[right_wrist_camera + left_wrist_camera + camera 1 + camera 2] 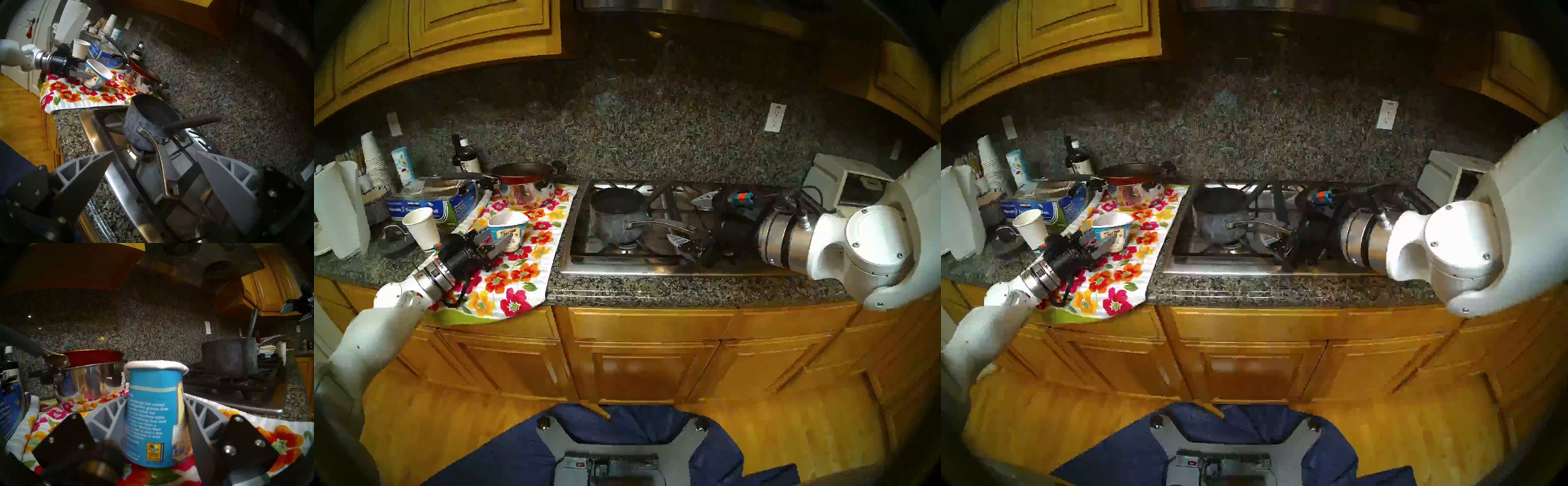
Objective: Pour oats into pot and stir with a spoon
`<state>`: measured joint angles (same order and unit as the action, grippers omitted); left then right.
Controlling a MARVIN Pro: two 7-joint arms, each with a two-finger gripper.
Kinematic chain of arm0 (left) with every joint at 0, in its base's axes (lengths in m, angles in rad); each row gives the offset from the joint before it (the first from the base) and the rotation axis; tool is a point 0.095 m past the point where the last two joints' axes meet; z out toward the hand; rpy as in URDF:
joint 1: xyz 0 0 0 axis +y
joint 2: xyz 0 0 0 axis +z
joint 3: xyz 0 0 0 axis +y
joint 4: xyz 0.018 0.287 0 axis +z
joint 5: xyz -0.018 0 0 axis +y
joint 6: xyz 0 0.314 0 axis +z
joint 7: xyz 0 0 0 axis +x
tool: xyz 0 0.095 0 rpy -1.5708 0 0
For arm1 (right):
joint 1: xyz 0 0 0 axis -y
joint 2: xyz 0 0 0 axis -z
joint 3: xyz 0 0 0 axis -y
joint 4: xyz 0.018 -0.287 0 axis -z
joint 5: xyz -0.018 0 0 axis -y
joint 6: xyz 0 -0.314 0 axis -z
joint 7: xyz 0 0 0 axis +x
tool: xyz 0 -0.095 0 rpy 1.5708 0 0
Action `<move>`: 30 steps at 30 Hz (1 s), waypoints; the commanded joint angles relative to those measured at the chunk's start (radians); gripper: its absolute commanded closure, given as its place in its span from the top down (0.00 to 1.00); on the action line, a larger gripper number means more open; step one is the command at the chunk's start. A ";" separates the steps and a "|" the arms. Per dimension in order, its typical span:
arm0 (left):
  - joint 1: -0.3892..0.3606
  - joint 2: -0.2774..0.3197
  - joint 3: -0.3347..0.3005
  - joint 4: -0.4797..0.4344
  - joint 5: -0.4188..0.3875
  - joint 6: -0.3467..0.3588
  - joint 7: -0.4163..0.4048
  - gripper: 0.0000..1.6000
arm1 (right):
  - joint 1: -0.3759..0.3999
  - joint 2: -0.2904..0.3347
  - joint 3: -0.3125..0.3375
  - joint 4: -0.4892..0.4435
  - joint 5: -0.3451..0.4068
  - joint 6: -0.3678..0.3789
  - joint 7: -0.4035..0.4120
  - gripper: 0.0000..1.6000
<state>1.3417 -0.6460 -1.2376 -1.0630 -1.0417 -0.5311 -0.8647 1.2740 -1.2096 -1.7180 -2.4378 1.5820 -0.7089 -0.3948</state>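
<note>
Both arms (371,336) are clad in smooth white shells, the rounded right elbow housing (873,244) being fastened with small screws. Each wrist is ended by a ribbed silver cylinder (785,237), followed by black hardware. A black cable (456,298) is looped under the left wrist. Pale grey, triangularly trussed fingers (227,171) are mounted on black screwed plates (244,445). Blue-and-orange fittings (742,198) are seen. At the lower centre, a grey bolted base draped in dark blue cloth (517,451) is shown.

Steel pot (524,190) on floral towel (514,271), beside stove (653,268)
</note>
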 commanded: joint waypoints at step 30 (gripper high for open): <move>-0.112 0.034 -0.063 -0.194 -0.039 0.110 -0.010 0.43 | 0.015 0.000 0.002 0.008 0.000 -0.003 -0.003 1.00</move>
<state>1.3001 -0.6134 -1.2832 -1.2024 -1.0773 -0.4341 -0.8758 1.2734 -1.2096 -1.7180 -2.4377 1.5820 -0.7089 -0.3948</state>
